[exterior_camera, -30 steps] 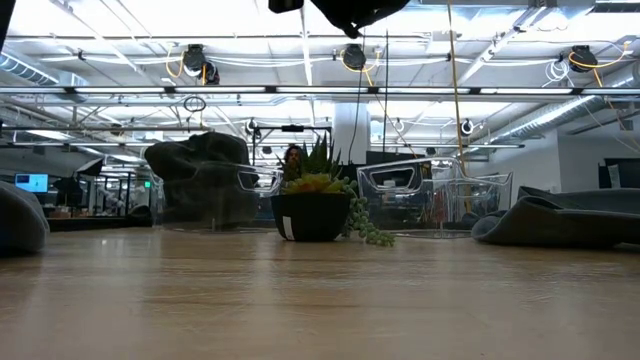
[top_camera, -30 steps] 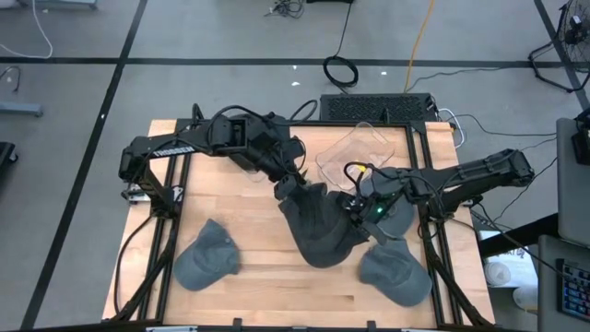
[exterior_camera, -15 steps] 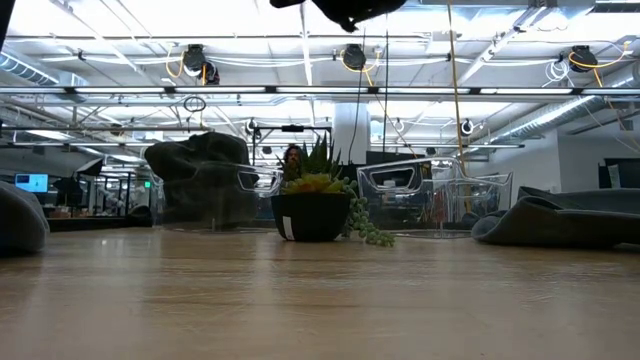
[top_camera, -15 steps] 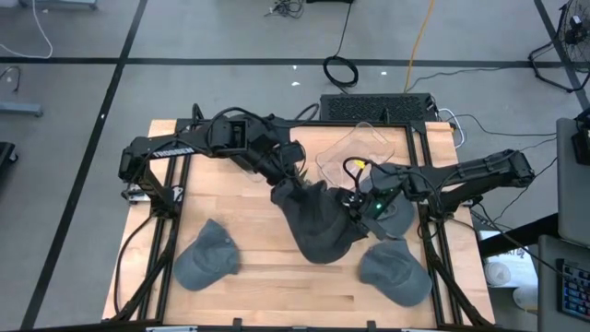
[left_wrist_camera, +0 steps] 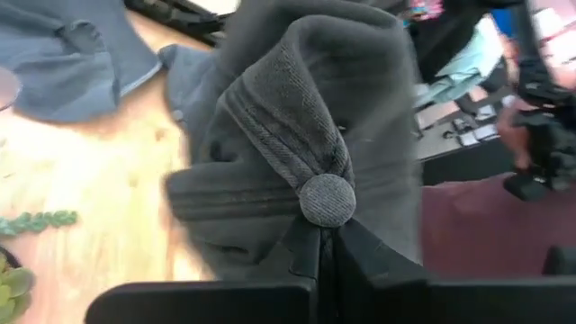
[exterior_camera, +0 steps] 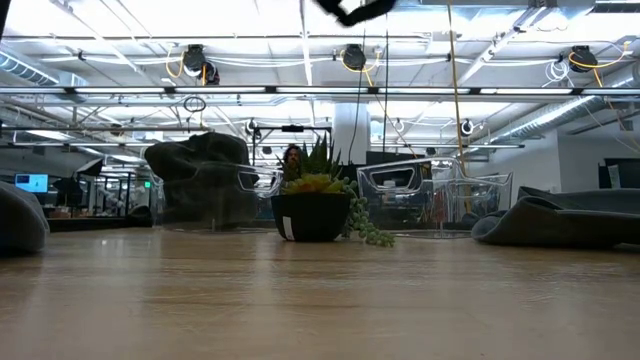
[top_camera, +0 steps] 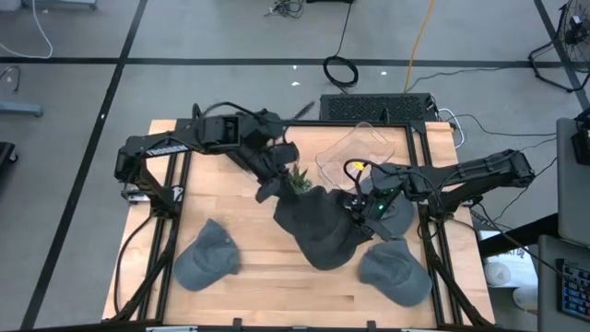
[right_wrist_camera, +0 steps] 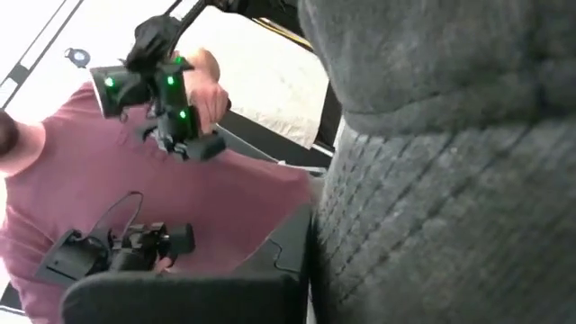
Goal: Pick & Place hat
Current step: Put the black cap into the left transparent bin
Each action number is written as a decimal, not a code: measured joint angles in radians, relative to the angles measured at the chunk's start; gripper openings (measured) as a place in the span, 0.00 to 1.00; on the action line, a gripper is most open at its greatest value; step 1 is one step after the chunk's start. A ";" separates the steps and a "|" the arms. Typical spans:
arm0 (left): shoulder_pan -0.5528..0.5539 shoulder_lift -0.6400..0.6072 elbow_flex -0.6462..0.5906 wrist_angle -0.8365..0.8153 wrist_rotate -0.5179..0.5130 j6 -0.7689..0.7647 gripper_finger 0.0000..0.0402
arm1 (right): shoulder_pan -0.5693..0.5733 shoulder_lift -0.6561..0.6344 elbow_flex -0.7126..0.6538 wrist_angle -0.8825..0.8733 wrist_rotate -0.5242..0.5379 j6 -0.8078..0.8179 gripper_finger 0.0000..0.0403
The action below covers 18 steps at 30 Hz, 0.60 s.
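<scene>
change: left gripper (top_camera: 269,191) is sitting further toward the desk's left edge than a second ago, the held hat's (top_camera: 318,226) crown stretching out after it; the potted succulent (top_camera: 297,179) is now showing above the cloth where the arm was covering it; right gripper (top_camera: 361,208) is staying put
left gripper: fingers pinched fully together on the hat, clamping the cloth right at the crown button (left_wrist_camera: 326,199)
right gripper: jaws looking all but closed, grey hat cloth (right_wrist_camera: 450,180) filling its wrist view; judging it is gripping the hat's other side, though the fingertips themselves are hidden
hat: dark grey, hanging spread between the two grippers over the desk's middle, toward the right edge; whether it is touching the wood, cannot tell
risk 1: pinch at the button is small; cloth could be slipping out if the arms keep pulling apart
risk 2: succulent is sitting just beside the left gripper; a low swing could be knocking the pot (exterior_camera: 310,217) over
risk 3: dragging brim could be snagging the second hat (top_camera: 395,274) near the front right corner
other: third hat (top_camera: 207,252) is lying near the front left corner, well apart; clear bin (top_camera: 355,149) is standing at the back edge
surface: bare light wooden desk (top_camera: 249,295) in a black frame
room: open workshop, grey floor, cables, bright ceiling lights; a person in a maroon top (right_wrist_camera: 135,207) is holding handheld controllers
</scene>
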 joint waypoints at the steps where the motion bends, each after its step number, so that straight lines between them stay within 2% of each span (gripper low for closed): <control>1: 0.004 -0.010 0.000 0.001 0.008 0.001 0.02 | 0.000 -0.004 0.000 -0.001 0.001 -0.007 0.07; 8: 0.062 -0.102 0.000 0.007 0.010 -0.039 0.02 | -0.001 -0.017 0.000 0.004 -0.012 -0.076 0.12; 14: 0.146 -0.196 0.000 0.068 0.013 -0.094 0.02 | 0.000 -0.021 0.000 -0.001 -0.137 -0.046 0.19; 18: 0.207 -0.250 0.001 0.068 -0.048 -0.113 0.02 | -0.012 -0.021 0.000 -0.001 -0.184 -0.048 0.23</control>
